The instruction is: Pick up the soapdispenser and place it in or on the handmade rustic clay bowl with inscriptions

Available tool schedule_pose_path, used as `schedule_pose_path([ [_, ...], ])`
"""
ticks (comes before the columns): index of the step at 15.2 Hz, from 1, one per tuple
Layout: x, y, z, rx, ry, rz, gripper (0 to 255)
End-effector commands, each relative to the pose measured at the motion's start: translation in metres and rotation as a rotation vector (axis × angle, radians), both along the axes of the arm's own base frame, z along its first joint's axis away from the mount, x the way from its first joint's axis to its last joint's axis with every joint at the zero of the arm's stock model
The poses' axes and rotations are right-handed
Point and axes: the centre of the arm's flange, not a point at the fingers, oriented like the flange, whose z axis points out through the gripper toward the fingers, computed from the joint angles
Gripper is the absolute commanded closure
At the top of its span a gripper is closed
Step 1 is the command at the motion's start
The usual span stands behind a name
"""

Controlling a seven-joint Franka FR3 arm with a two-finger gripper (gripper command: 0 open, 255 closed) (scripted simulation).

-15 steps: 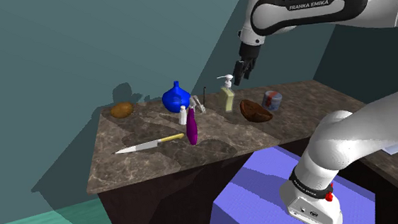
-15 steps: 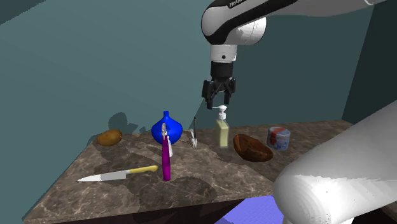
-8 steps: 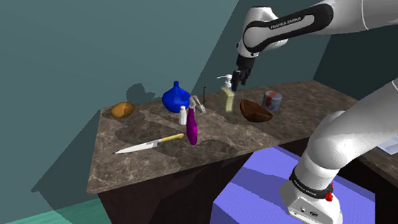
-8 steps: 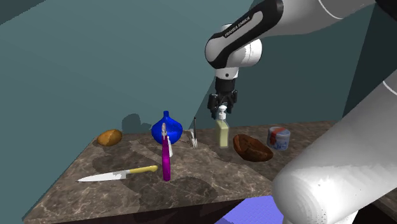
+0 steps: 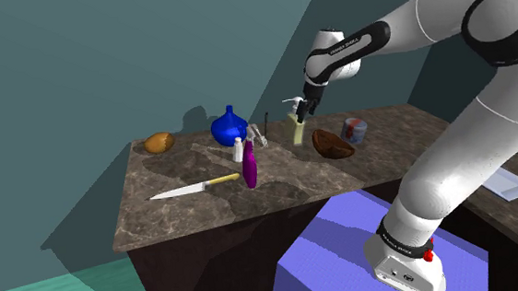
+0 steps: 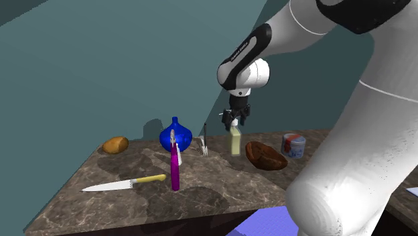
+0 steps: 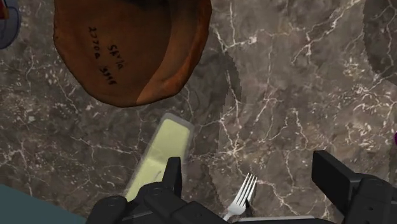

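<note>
The soap dispenser point(image 5: 296, 128) is a pale yellow bottle with a white pump, upright near the back of the marble counter point(image 5: 187, 213). My gripper point(image 5: 301, 111) is down at its pump top point(image 6: 232, 121), fingers apart. In the wrist view the yellow body point(image 7: 163, 153) runs away from the left finger point(image 7: 172, 173), the right finger point(image 7: 331, 173) stands well off, and the gripper point(image 7: 251, 175) is open, clasping nothing. The brown clay bowl point(image 7: 127, 44), with dark inscriptions inside, lies just beyond the dispenser point(image 6: 235, 141). In the shoulder view this bowl point(image 5: 333, 144) sits to the dispenser's right.
A fork point(image 7: 240, 195) lies on the counter below the gap between the fingers. A blue vase point(image 5: 229, 126), a purple bottle point(image 5: 249, 168), a yellow-handled knife point(image 5: 195, 186) and a brown lump point(image 5: 158, 142) lie to the shoulder view's left. A can point(image 5: 354, 129) stands right of the bowl.
The gripper has come down from above the dispenser to the height of its pump top. The arm's elbow has swung upward. Nothing on the counter has moved.
</note>
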Motion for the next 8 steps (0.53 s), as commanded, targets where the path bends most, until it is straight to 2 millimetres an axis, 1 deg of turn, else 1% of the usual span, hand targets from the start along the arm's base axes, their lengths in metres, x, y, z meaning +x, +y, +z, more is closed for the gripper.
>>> schedule_pose_path([
  [1,0.012,-0.020,-0.015,-0.010,-0.010,-0.004,0],
  [7,0.045,-0.072,-0.059,-0.033,-0.038,-0.015,0],
  [8,0.046,-0.074,-0.060,-0.033,-0.039,-0.015,0],
])
